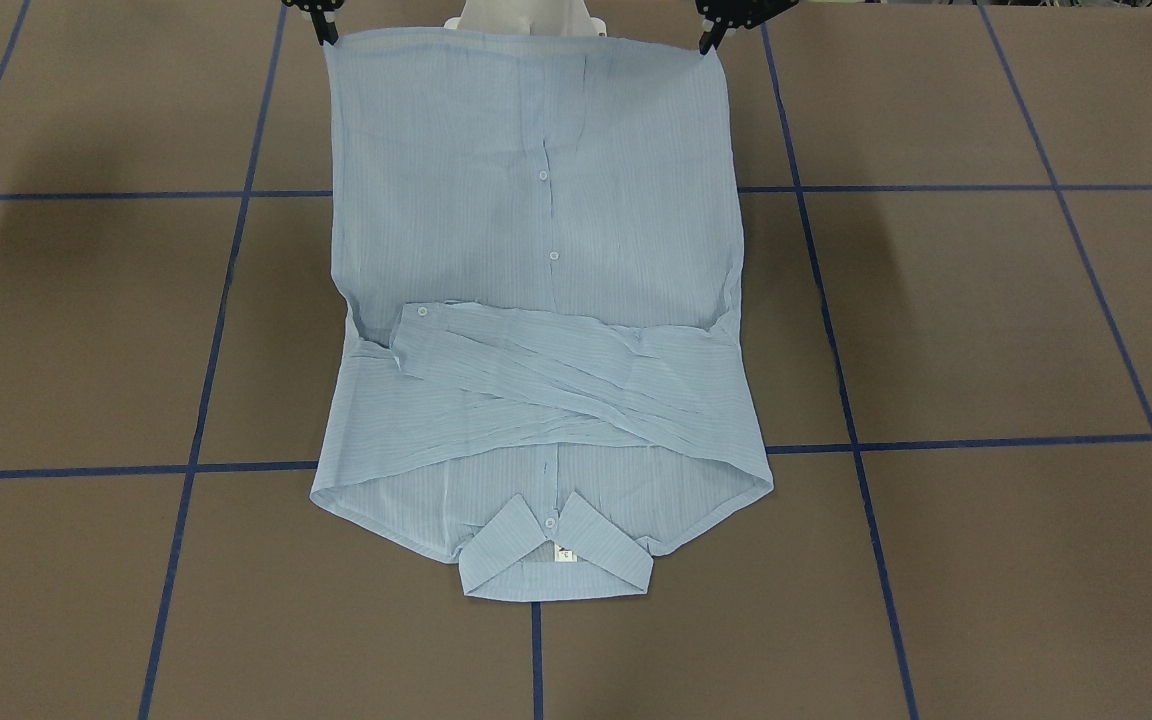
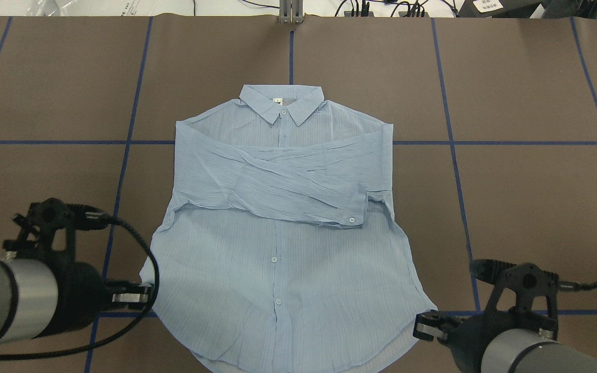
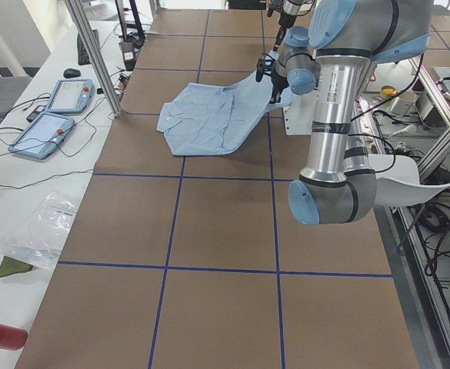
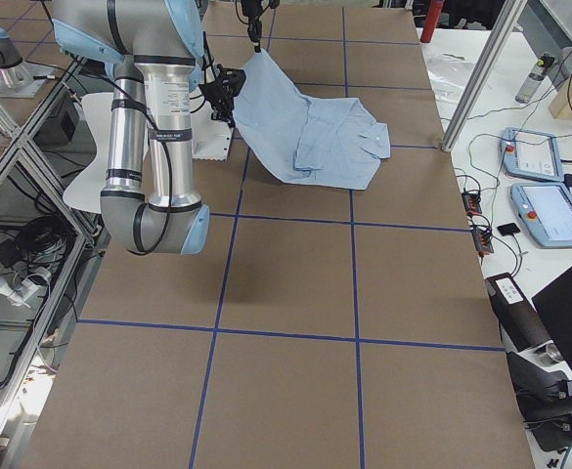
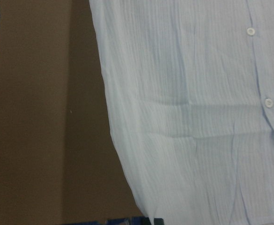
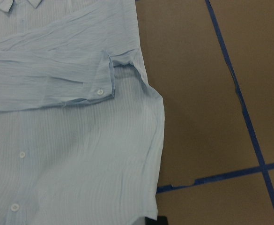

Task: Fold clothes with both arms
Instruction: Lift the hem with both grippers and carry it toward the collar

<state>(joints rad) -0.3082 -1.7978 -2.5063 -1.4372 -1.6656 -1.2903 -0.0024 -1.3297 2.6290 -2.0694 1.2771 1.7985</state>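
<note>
A brown worktop [image 1: 936, 320] spreads out in front of the left gripper [image 1: 707, 42] and the right gripper [image 1: 328, 36], divided into large squares by blue tape lines [image 1: 936, 442]. Soft, even light leaves a faint shadow [image 1: 56, 200] outward of the right gripper. Far beyond both grippers, along the opposite edge, a white bench [image 3: 9, 200] carries two blue-rimmed tablets [image 3: 44, 132], loose cables and a clear plastic bag [image 3: 36, 231]. An aluminium post [image 3: 93, 58] rises there. Behind the grippers stands an open metal frame [image 3: 444, 157].
</note>
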